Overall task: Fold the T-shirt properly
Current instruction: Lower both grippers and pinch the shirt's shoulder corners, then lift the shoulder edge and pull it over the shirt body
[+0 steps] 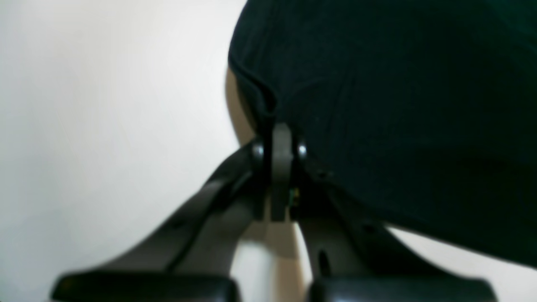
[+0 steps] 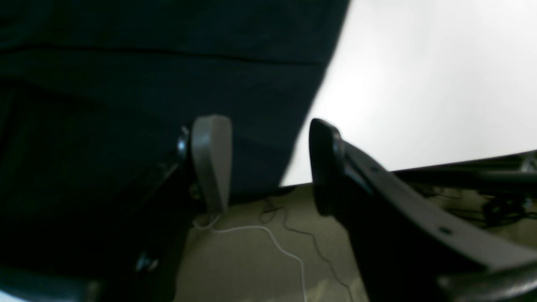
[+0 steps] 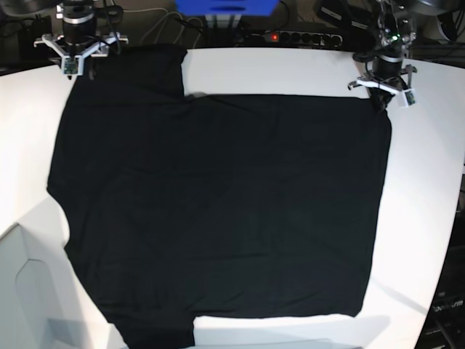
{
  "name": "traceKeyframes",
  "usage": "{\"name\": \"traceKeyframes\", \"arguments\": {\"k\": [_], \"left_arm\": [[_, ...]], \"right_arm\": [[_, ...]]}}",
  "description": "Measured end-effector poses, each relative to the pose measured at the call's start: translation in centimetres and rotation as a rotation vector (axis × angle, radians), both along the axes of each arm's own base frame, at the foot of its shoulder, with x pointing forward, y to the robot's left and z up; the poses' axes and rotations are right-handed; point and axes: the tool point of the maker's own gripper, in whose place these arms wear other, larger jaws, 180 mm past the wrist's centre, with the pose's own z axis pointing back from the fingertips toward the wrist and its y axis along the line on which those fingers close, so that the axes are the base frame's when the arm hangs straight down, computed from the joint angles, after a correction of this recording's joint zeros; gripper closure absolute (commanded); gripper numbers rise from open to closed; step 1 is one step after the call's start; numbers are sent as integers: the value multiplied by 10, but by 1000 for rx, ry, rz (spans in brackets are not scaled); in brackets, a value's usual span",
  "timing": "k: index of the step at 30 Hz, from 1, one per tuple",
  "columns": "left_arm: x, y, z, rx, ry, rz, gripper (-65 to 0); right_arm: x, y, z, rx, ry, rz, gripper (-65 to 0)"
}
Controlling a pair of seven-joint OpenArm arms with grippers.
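Observation:
The black T-shirt [image 3: 218, 203] lies spread flat over the white table [image 3: 290, 69], plain side up, one sleeve at the far left corner. At the shirt's far right corner, my left gripper [image 3: 379, 93] is shut on the T-shirt. In the left wrist view its jaws [image 1: 279, 138] pinch the cloth's folded edge [image 1: 398, 105]. My right gripper [image 3: 78, 62] hovers at the far left sleeve, open. One finger [image 2: 209, 159] sits over the dark cloth [image 2: 147, 63] and the other finger [image 2: 325, 167] sits beyond its edge, at the table's rim.
Behind the table's far edge are a blue box [image 3: 225, 7], a power strip [image 3: 298, 36] and cables. The floor with a white cable [image 2: 268, 239] shows below the rim in the right wrist view. A white panel [image 3: 22, 291] stands at the near left.

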Motion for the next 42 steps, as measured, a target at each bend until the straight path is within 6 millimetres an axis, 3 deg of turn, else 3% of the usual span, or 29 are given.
{"name": "traceKeyframes", "arguments": {"k": [6,13,21,25,32,38,42], "left_arm": [[0,0,0,-2,1,1,0],[-4,0,-1,1,4,1,0],[-5,-2,1,2,10,-7,0],[-5,-6,10,8,0,-23,0],[-2,-7,12,12,-9,-27,0],[-6,-8,13,14,0,-32,0],[-9,6,32,40,-46,26,0]], "right_arm": [[2,-13,-10,-21,17,-8,-395],[-5,-20,-47,6,139,-63,-401],[5,-15,-55,44,129,33,-392],[9,-19,-57,56,109,20,-306],[7,-19,-60,57,119,23,-12],[5,-22,-57,42,140,21,0],[3,-37,-38,-3,139,-8,0]]}}
